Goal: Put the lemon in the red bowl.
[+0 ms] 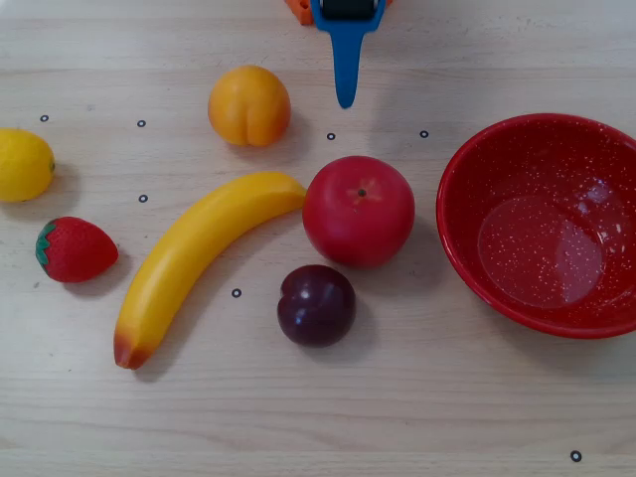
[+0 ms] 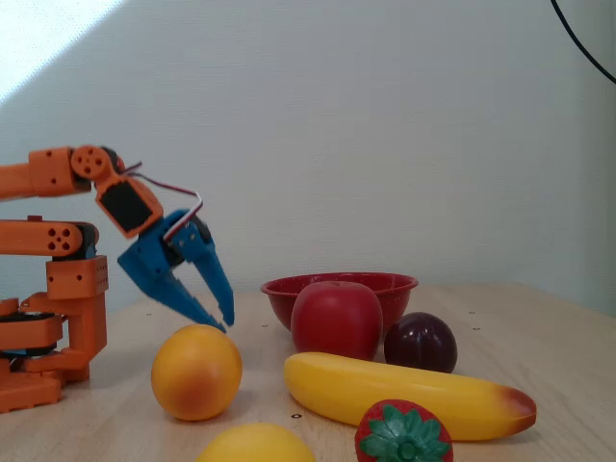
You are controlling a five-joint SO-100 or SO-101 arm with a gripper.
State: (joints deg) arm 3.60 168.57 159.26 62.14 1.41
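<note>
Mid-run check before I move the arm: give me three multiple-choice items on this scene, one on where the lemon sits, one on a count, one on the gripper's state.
1. In the overhead view, where is the lemon?
A. inside the red bowl
B. at the left edge, above the strawberry
C. between the apple and the plum

2. How many fruits lie on the table?
A. four
B. five
C. six

3. What is the state of the gripper?
A. open and empty
B. shut on the lemon
C. shut on the peach

Answers:
1 B: the lemon lies at the far left, just above the strawberry, and the red bowl is empty.
2 C: lemon, strawberry, banana, peach, apple and plum.
3 A: the fixed view shows its blue fingers spread apart, nothing between them, above the peach.
</note>
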